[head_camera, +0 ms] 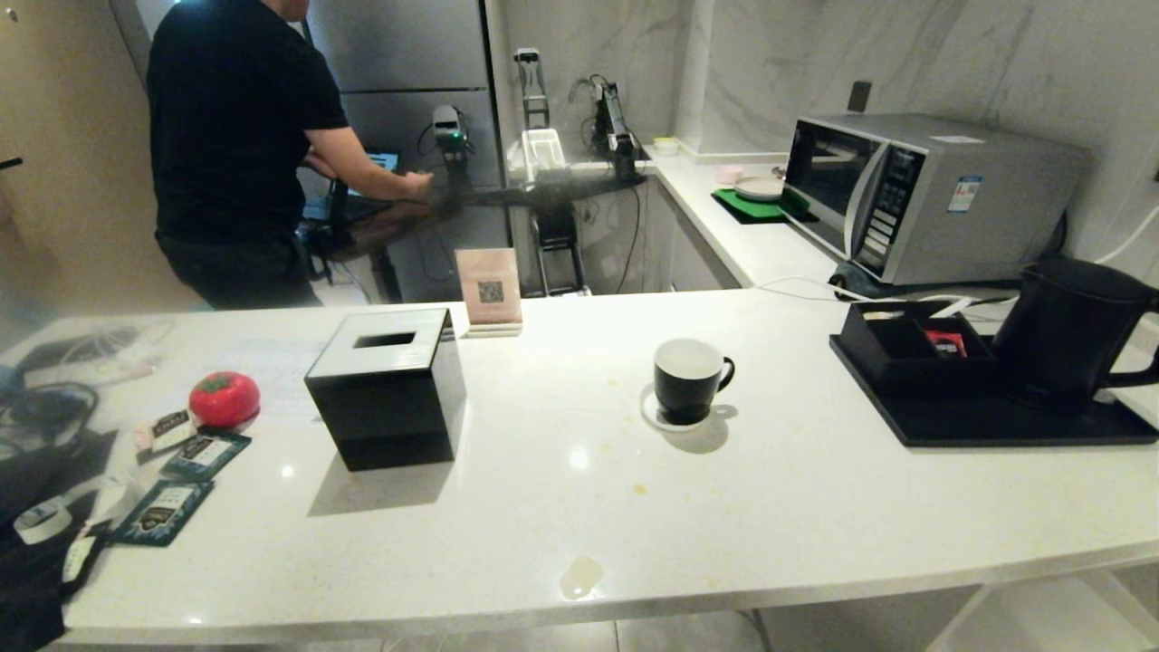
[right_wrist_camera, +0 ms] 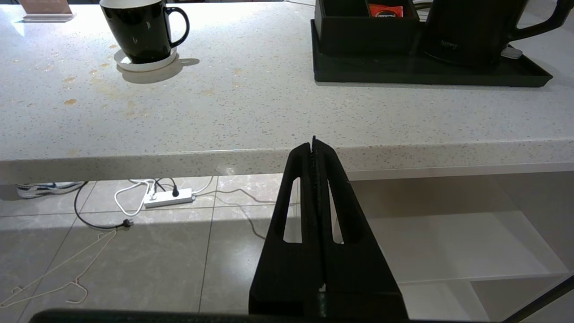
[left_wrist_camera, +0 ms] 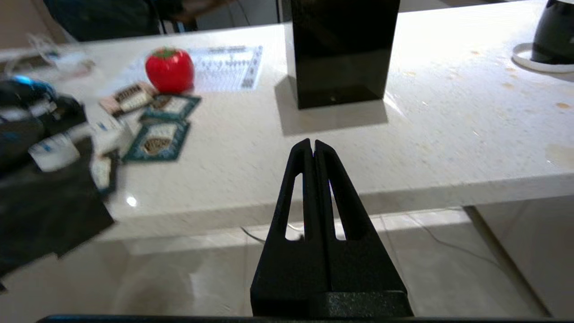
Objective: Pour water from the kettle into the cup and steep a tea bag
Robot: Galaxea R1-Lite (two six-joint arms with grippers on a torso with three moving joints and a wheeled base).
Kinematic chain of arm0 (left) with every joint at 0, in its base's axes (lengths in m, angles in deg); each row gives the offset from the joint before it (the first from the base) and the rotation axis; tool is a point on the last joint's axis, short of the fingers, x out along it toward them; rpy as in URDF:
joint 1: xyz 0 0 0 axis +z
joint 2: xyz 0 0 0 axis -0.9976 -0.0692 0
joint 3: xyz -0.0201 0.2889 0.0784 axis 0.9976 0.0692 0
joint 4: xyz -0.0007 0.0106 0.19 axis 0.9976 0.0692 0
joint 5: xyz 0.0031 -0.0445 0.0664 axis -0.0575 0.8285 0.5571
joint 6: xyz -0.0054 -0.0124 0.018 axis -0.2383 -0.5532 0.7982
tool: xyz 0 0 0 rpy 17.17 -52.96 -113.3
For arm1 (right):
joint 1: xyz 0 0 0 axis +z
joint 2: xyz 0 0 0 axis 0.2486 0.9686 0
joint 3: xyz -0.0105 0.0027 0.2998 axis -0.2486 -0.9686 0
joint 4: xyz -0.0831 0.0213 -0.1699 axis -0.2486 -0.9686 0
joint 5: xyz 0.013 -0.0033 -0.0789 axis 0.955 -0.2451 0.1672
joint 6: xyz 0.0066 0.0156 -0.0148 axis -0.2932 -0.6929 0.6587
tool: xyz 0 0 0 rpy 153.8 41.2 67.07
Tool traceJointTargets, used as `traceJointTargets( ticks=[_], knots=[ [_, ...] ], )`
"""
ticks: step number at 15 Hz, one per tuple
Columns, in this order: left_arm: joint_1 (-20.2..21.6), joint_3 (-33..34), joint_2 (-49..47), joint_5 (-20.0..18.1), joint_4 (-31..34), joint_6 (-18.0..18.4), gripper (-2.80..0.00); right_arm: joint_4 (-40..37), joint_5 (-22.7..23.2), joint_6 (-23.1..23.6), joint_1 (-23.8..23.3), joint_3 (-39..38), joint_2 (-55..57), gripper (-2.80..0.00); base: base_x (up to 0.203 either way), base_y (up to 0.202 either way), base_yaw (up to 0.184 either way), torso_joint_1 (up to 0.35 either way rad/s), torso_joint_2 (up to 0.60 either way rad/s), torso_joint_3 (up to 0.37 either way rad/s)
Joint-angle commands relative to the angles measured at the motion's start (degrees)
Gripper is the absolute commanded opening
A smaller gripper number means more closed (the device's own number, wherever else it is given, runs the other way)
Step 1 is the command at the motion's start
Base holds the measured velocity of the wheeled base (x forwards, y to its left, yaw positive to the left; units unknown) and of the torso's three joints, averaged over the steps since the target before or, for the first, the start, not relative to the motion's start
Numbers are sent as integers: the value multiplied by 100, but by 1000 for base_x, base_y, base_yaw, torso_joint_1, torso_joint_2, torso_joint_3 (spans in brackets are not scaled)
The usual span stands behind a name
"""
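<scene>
The black cup [head_camera: 688, 380] [right_wrist_camera: 139, 29] with a white inside stands on a small white coaster near the middle of the white counter. Its bottom edge shows in the left wrist view [left_wrist_camera: 554, 31]. The tall black kettle [head_camera: 1068, 330] [right_wrist_camera: 471, 29] stands on a black tray [head_camera: 996, 421] at the right. Several tea bag packets [head_camera: 181, 475] [left_wrist_camera: 157, 139] lie at the counter's left end. My left gripper [left_wrist_camera: 312, 143] hangs shut and empty just off the counter's front edge. My right gripper [right_wrist_camera: 312, 144] is shut and empty above counter height, short of the front edge. Neither arm shows in the head view.
A black cube tissue box [head_camera: 387, 389] stands left of the cup, a red tomato-shaped thing [head_camera: 224, 398] beyond the packets. A microwave [head_camera: 924, 195] sits behind the tray. A person in black stands beyond the counter. Cables and a power strip [right_wrist_camera: 168, 197] lie on the floor.
</scene>
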Motion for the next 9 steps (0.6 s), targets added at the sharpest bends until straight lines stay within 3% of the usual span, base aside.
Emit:
traceJointTargets(
  ticks=[1, 3, 9],
  knots=[
    [0, 0, 123, -6, 84, -208, -280, 0, -2, 7, -1, 0, 9, -280, 0, 0, 0, 0, 0, 0],
    [-3, 0, 123, 64, 108, -439, -280, 0, -2, 7, -1, 0, 9, -280, 0, 0, 0, 0, 0, 0],
    [0, 0, 123, 64, 99, -456, -280, 0, -2, 7, -1, 0, 9, -280, 0, 0, 0, 0, 0, 0]
  ],
)
